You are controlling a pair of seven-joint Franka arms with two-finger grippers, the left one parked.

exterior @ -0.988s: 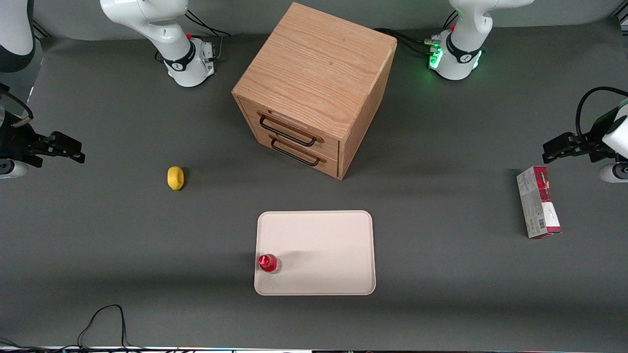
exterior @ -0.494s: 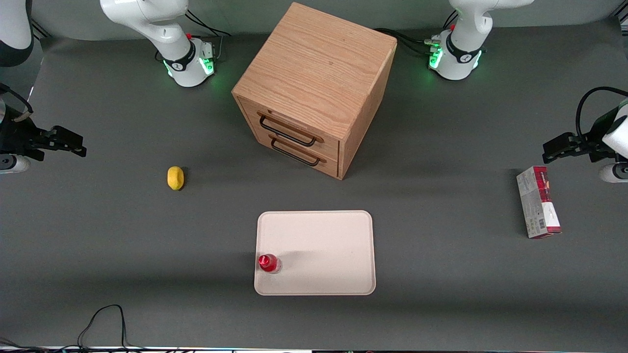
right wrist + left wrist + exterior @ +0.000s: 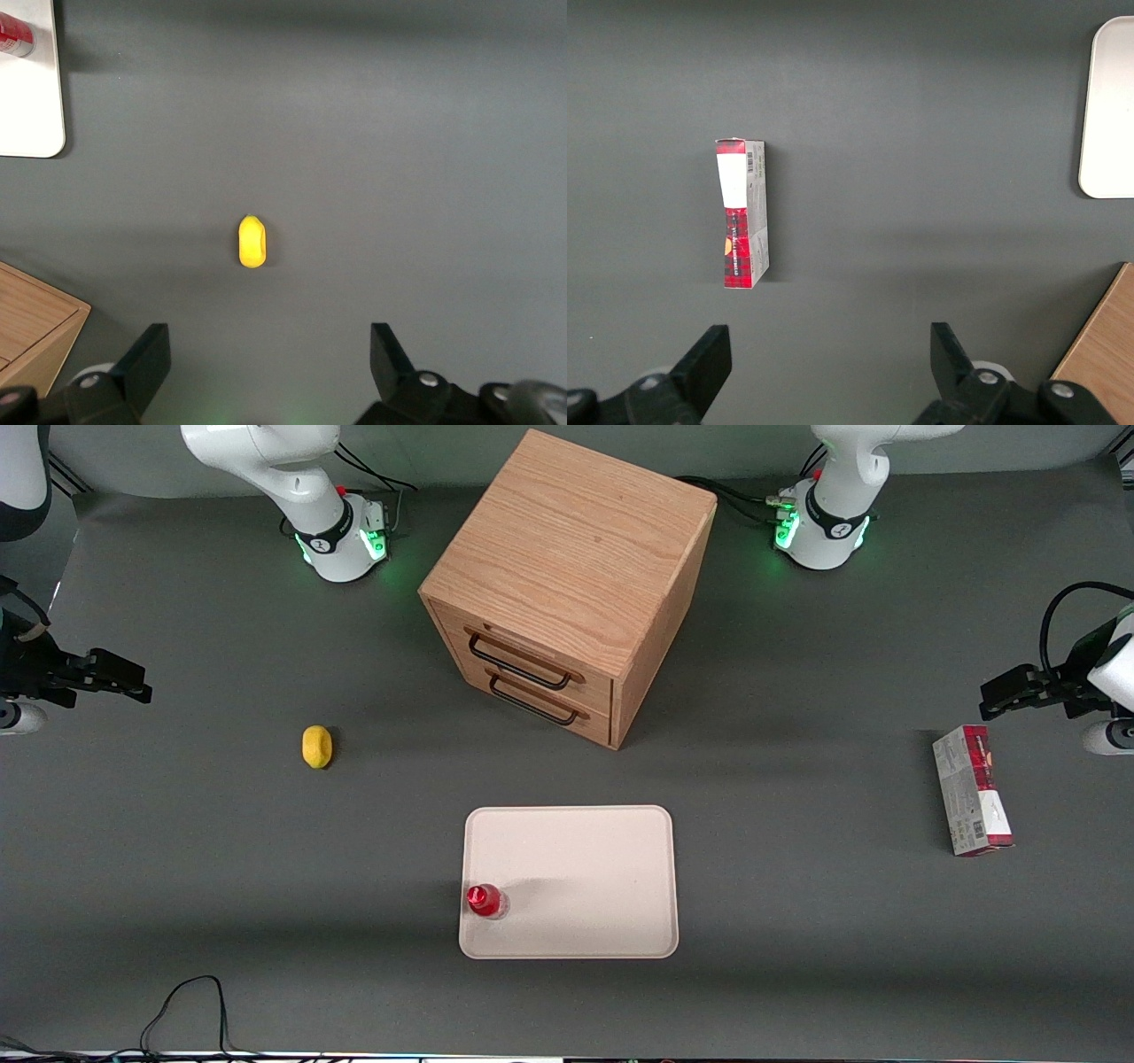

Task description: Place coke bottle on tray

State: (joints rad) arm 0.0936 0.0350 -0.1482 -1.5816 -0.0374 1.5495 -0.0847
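The coke bottle (image 3: 485,901) stands upright on the tray (image 3: 585,868), near its corner. The gripper (image 3: 266,359) hangs wide, empty, above the table.

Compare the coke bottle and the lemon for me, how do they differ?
The bottle is red with a cap; the lemon is plain yellow. The bottle stands upright; the lemon lies on its side. The bottle sits on the tray near a corner; the lemon rests on the bare table, farther from the front camera. Both are small and untouched: the tool hangs open at the working arm's end.
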